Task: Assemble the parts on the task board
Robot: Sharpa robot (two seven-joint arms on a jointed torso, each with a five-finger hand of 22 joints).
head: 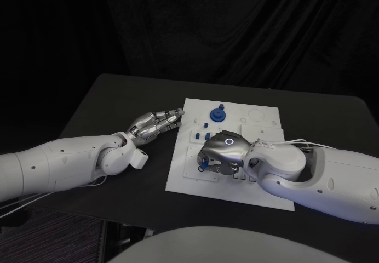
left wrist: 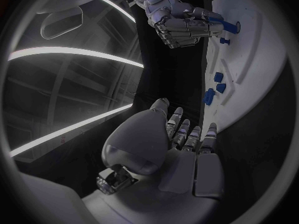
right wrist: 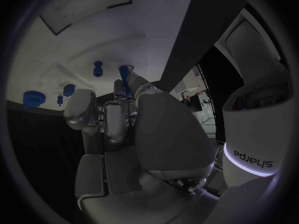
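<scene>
So we had the right robot hand (head: 223,152) over the task board (head: 260,194) mid-tabletop (head: 103,104), fingers closed round a slim blue peg (right wrist: 122,82). Its long axis ran out past the fingertips twd the board. IMO keep it square to the hole, press slow. Left robot hand (head: 158,124) sat at the board's edge, fingers straight, w/ nothing held.

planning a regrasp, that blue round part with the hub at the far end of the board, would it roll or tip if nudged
The blue round part probably would not roll: it stands on a wide disc base on the task board. Its short, wide hub suggests a high push might not tip it. It looks rigid and light, likely plastic.
</scene>
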